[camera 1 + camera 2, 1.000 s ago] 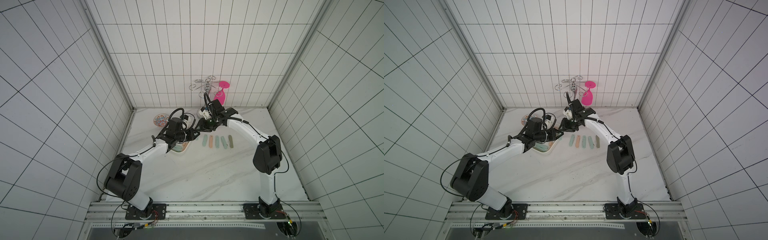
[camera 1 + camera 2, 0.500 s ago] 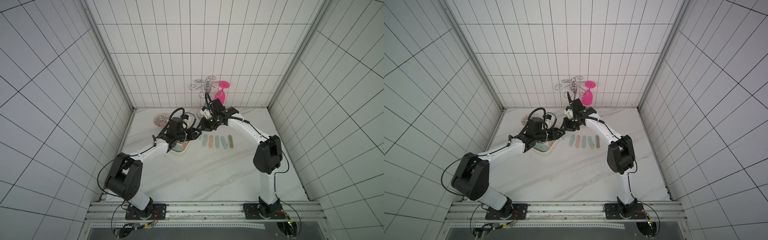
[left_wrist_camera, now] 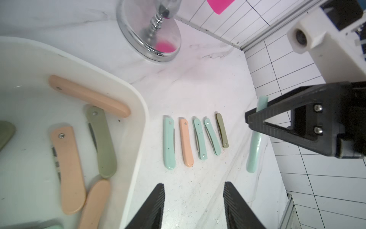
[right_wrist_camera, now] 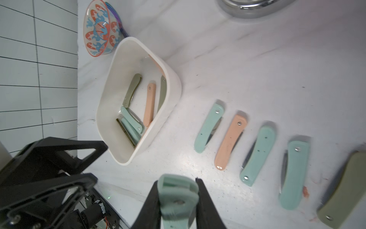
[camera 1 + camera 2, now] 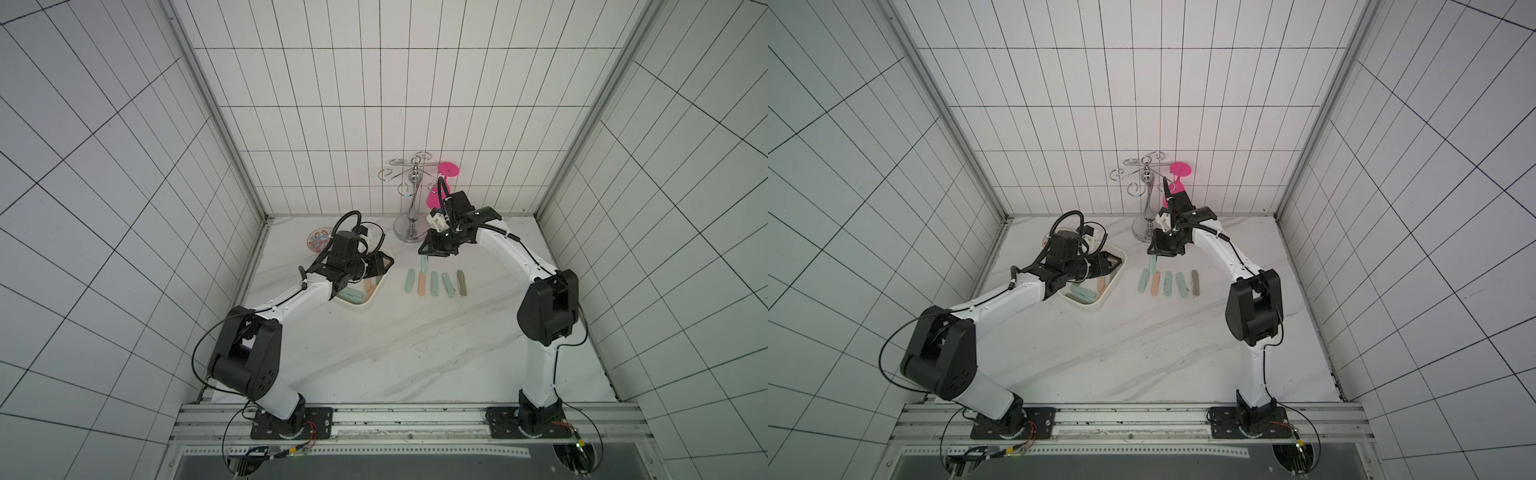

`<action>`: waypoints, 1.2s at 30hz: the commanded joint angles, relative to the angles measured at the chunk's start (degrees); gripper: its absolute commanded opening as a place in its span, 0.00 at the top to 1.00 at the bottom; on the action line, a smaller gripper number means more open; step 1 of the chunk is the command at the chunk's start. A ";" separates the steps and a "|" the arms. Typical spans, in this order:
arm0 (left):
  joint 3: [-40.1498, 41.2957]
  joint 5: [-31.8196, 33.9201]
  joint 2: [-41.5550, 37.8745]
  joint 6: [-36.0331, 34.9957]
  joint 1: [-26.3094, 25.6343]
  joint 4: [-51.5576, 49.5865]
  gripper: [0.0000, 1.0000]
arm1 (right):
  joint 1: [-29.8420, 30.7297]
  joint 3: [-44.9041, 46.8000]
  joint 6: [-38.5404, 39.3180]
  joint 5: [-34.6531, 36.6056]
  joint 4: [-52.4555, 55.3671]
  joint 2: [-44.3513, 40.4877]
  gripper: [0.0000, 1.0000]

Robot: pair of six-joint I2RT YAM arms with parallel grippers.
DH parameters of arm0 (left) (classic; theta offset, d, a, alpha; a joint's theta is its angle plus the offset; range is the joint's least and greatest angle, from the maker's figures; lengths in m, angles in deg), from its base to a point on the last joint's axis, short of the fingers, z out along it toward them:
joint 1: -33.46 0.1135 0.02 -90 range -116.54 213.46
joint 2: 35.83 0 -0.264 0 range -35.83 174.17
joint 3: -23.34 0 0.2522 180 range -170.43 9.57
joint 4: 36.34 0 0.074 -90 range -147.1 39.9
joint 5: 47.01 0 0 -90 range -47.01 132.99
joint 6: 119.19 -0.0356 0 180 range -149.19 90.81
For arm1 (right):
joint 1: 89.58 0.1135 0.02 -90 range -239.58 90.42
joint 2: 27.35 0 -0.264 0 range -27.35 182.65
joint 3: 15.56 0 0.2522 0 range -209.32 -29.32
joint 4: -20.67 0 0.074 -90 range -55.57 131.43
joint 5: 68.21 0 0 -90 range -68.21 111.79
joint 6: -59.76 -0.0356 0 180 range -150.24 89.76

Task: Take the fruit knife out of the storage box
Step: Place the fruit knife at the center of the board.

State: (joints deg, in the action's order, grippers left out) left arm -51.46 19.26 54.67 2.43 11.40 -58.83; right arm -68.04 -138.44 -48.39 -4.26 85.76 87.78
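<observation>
My right gripper (image 4: 178, 180) is shut on a mint-green fruit knife (image 4: 178, 194), which hangs blade-end down (image 5: 424, 263) (image 5: 1153, 262) above the table, behind a row of several folded knives (image 5: 434, 282) (image 3: 195, 136). The white storage box (image 5: 370, 305) (image 3: 138, 95) (image 4: 174, 79) lies left of that row with several peach, olive and mint knives (image 3: 69, 168) inside. My left gripper (image 3: 194, 186) (image 5: 384, 264) is open and empty, hovering over bare table beside the box's right wall, a short way from the held knife (image 3: 255, 142).
An orange-and-blue patterned bowl (image 5: 319, 241) (image 4: 99, 29) stands behind the box near the left wall. A chrome cup stand (image 5: 411, 208) (image 3: 150, 39) with a pink glass (image 5: 444, 183) rises at the back, just behind my right gripper. Tiled walls close in on three sides.
The left gripper's jaws have opened. The right gripper's jaws have closed a little on the mint knife. The right arm has moved right, away from the left gripper; the left arm stays nearly where it was.
</observation>
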 commanded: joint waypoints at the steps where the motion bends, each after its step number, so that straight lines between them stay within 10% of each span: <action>1: -2.31 1.71 -0.94 -1.84 1.14 -2.41 0.49 | -1.93 0.98 3.96 5.76 6.30 0.27 1.00; 20: -2.99 0.82 1.51 -3.36 1.23 -3.22 0.49 | -10.35 3.56 9.38 32.12 10.16 9.00 1.00; 36: -3.90 1.48 2.71 -3.82 1.23 -4.61 0.49 | -11.96 2.26 10.60 29.76 10.18 16.20 1.00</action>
State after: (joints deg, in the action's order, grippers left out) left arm -53.32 20.27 56.31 -0.32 12.78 -63.20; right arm -79.50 -136.30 -38.45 26.15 93.89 103.04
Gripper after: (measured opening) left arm 0.509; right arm 0.253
